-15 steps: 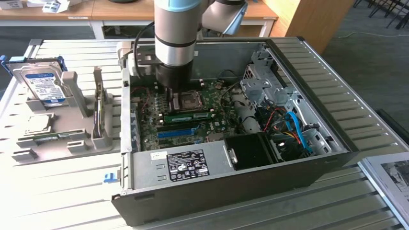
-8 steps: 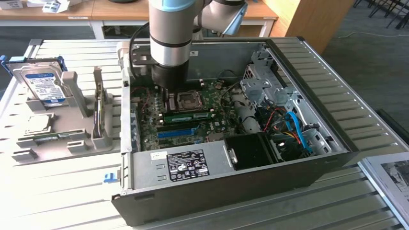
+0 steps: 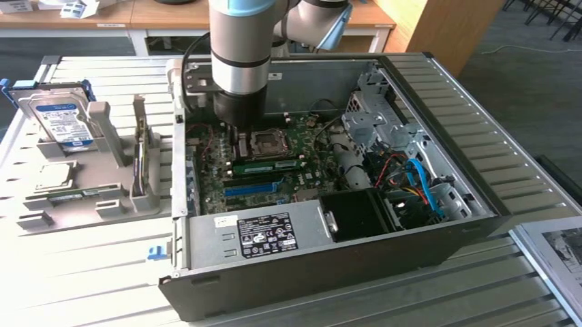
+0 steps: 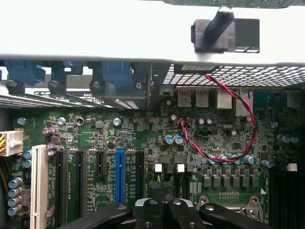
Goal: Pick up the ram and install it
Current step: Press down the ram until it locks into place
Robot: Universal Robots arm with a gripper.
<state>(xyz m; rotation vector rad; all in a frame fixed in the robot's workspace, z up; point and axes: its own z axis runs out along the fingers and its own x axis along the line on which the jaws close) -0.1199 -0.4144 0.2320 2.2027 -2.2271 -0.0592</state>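
A thin green ram stick [image 3: 139,151] stands on edge in the grey holder [image 3: 91,197] at the exterior view's left, outside the computer case. A second green ram stick [image 3: 268,165] with a pale label lies seated across the motherboard [image 3: 300,180], just in front of the CPU socket [image 3: 268,141]. My gripper [image 3: 239,139] hangs inside the open case, low over the board beside the socket and just behind the seated stick. In the wrist view its black fingers [image 4: 150,212] meet, shut with nothing between them.
A silver hard drive [image 3: 62,121] with a blue label leans in the holder. The long blue slot [image 3: 250,189] [image 4: 120,174] runs across the board. A red-black twisted wire [image 4: 228,143], the case walls [image 3: 437,109], drive cage [image 3: 377,126] and power supply [image 3: 264,235] crowd the arm.
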